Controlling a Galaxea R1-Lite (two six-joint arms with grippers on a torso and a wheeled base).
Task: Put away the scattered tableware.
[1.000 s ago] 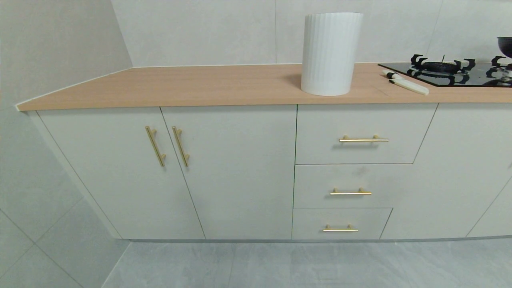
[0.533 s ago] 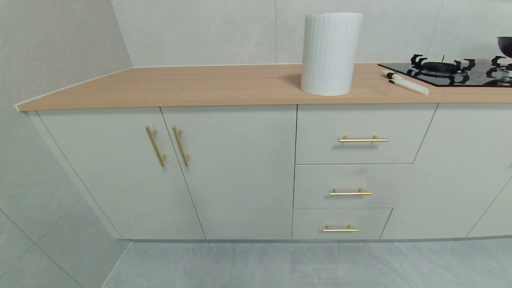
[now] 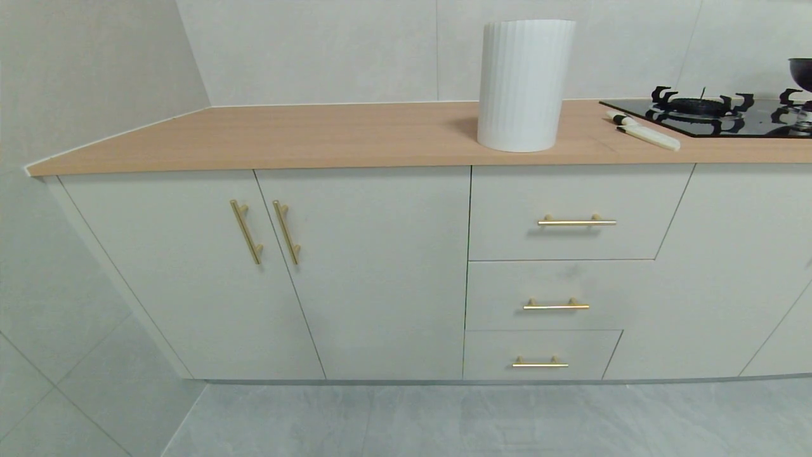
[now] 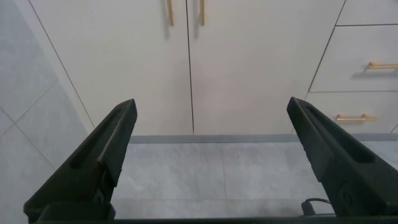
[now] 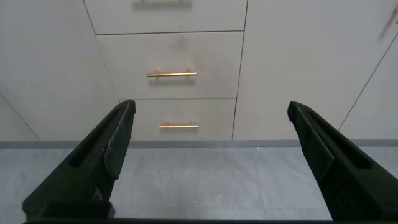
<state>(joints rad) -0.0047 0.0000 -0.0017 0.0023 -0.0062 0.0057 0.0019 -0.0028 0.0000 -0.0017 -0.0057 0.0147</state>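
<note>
Head view: utensils [image 3: 650, 138] on countertop [image 3: 317, 136], axes rear-left to front-right; left tool [image 4: 210, 106], right tool [image 5: 210, 104] agape.

White canister [image 3: 521, 86] and utensils [image 3: 644, 132] stand rightward; wide counter [image 3: 304, 136] stretches leftward.

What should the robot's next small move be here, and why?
Probably lift the right gripper toward the two white-handled utensils lying on the counter beside the hob. It is open and empty, low before the shut drawers, and the utensils lie on that side.
</note>
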